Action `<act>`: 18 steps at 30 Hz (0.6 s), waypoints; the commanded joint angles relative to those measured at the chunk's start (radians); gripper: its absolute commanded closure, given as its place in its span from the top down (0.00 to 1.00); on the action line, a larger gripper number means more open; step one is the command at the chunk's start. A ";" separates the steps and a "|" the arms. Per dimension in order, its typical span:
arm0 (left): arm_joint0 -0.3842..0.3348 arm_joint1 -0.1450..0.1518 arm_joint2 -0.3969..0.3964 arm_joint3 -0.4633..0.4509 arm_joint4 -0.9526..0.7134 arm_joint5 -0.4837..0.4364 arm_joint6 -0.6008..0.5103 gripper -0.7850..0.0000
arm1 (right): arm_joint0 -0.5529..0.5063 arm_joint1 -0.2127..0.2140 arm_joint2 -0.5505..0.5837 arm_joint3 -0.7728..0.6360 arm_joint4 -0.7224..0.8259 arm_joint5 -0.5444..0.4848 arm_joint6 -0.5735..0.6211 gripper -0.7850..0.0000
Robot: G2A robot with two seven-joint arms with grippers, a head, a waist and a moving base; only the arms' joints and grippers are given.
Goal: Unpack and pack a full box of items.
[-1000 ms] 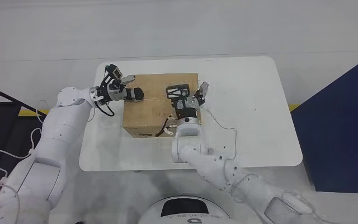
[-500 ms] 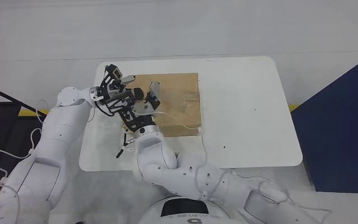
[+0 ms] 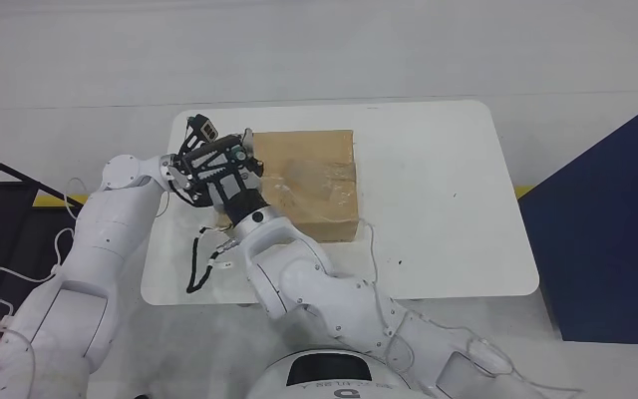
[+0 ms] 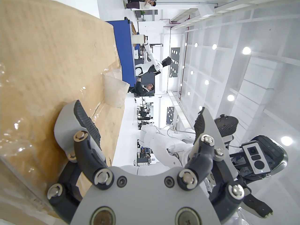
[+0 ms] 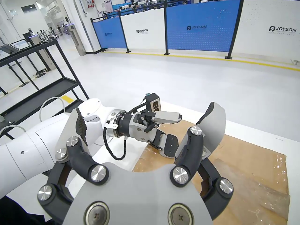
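Note:
A closed brown cardboard box sits on the white table, with clear tape wrinkled along its top seam. In the left wrist view a loose flap of tape stands up from the box. My left gripper is open at the box's left edge, one finger lying on the top. The right wrist view shows it over the box. My right gripper is open and empty, held high above the left gripper.
The table's right half is bare. A black cable hangs from the right arm near the front left edge. A black shelf rack stands off the table on the left arm's side.
My right arm swung from the box's right side across to its left edge and rose above the left gripper. The left arm stayed at the box's left edge.

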 commanded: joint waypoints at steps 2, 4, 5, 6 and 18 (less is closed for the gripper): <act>0.000 0.000 0.000 0.000 0.000 0.000 0.000 1.00 | 0.000 0.000 0.000 0.000 0.000 0.000 0.000 1.00; 0.000 0.000 0.000 0.000 0.000 0.000 0.000 1.00 | 0.000 0.000 0.000 0.000 0.000 0.000 0.000 1.00; 0.000 0.000 0.000 0.000 0.000 0.000 0.000 1.00 | 0.000 0.000 0.000 0.000 0.000 0.000 0.000 1.00; 0.000 0.000 0.000 0.000 0.000 0.000 0.000 1.00 | 0.000 0.000 0.000 0.000 0.000 0.000 0.000 1.00; 0.000 0.000 0.000 0.000 0.000 0.000 0.000 1.00 | -0.333 0.053 0.347 -0.150 0.511 -0.270 -0.198 1.00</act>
